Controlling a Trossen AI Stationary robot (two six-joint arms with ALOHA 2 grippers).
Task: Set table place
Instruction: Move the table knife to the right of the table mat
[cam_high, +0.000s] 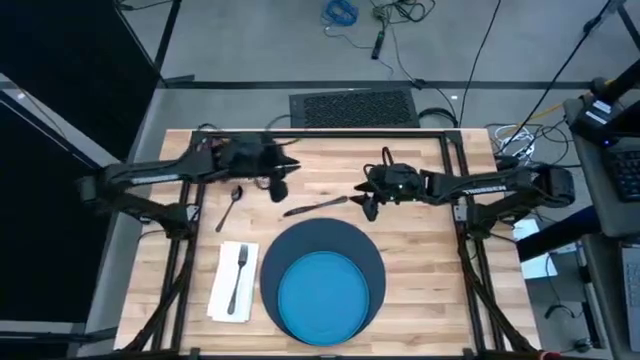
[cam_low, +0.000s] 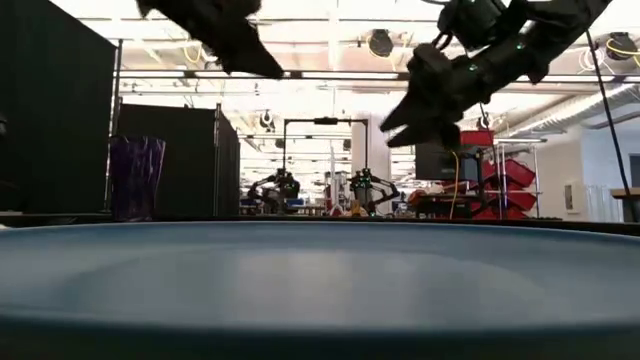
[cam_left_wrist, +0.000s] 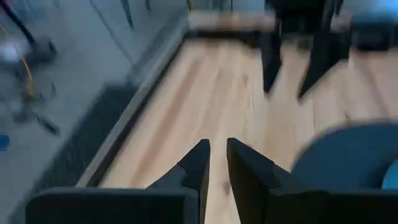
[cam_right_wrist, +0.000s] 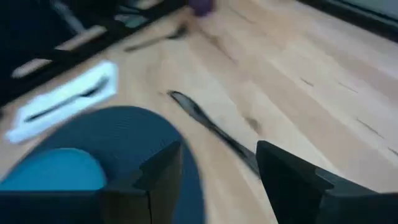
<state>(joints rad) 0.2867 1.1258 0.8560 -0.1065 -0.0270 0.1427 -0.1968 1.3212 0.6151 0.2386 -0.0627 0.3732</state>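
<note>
On the wooden table lies the dark blue round mat with the bright blue plate on it. Left of it, the fork rests on the white napkin. The spoon and the knife lie flat beyond the mat. The purple cup stands at the far left. My left gripper hovers slightly open between spoon and knife. My right gripper hangs open above the table, just right of the knife.
Black frame bars run along the table's left and right sides. Bare wood lies right of the mat. A black grille and cables sit on the floor beyond the far edge.
</note>
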